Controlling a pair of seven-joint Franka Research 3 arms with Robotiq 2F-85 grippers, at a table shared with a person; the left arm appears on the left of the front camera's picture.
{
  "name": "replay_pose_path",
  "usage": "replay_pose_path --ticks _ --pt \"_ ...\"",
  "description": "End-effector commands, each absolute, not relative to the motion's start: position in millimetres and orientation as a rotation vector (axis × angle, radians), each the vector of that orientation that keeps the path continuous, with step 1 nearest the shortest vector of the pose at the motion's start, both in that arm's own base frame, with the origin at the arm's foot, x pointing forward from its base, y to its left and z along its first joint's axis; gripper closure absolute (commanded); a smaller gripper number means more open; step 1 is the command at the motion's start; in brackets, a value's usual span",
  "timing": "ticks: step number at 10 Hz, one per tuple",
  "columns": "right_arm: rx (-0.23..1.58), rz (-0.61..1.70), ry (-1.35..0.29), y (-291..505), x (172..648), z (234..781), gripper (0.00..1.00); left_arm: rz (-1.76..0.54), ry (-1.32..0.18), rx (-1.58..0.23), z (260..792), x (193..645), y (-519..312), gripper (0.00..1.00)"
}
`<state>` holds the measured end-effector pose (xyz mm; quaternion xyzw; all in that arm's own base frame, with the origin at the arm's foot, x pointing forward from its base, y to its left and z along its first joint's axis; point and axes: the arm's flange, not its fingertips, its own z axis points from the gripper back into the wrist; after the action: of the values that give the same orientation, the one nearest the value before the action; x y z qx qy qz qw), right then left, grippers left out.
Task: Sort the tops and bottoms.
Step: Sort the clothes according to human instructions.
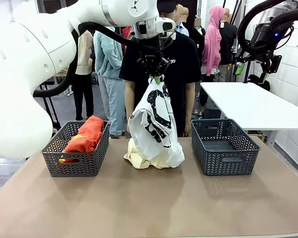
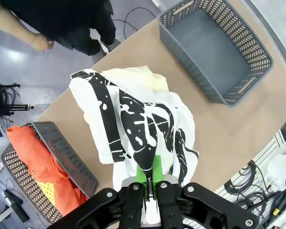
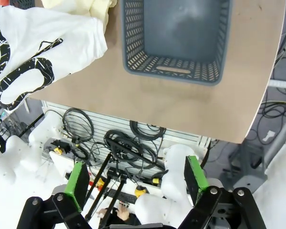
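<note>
Left fingers (image 2: 145, 174) pinching one white garment (image 1: 156, 124), right fingers (image 3: 76, 183) spread empty, one orange-red garment (image 1: 84, 136), two baskets (image 1: 77, 166) (image 1: 228, 163)

White printed garment (image 1: 156, 124) hanging; yellow garment (image 1: 134, 157) beneath

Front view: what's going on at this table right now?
The left gripper, fingers shut, holds the white printed garment pinched at its top, lifted over the middle of the table. The garment's lower end reaches the pale yellow garment lying on the table. The orange-red garment lies in the left basket. The right gripper hangs open, raised above the right basket, holding nothing. A person stands at the far side.
</note>
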<state>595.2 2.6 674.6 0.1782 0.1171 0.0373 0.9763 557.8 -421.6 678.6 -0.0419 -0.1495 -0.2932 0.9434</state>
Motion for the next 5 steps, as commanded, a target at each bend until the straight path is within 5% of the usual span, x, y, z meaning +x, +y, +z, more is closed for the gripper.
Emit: replay_pose_path --ticks 1,5 --pt "0.357 0.061 0.230 3.8 598.3 678.2 0.00 -0.587 -0.306 -0.090 684.7 553.6 -420.9 1.00" --pt "0.357 0.061 0.230 3.8 598.3 678.2 0.00 -0.587 -0.306 -0.090 684.7 553.6 -420.9 1.00"
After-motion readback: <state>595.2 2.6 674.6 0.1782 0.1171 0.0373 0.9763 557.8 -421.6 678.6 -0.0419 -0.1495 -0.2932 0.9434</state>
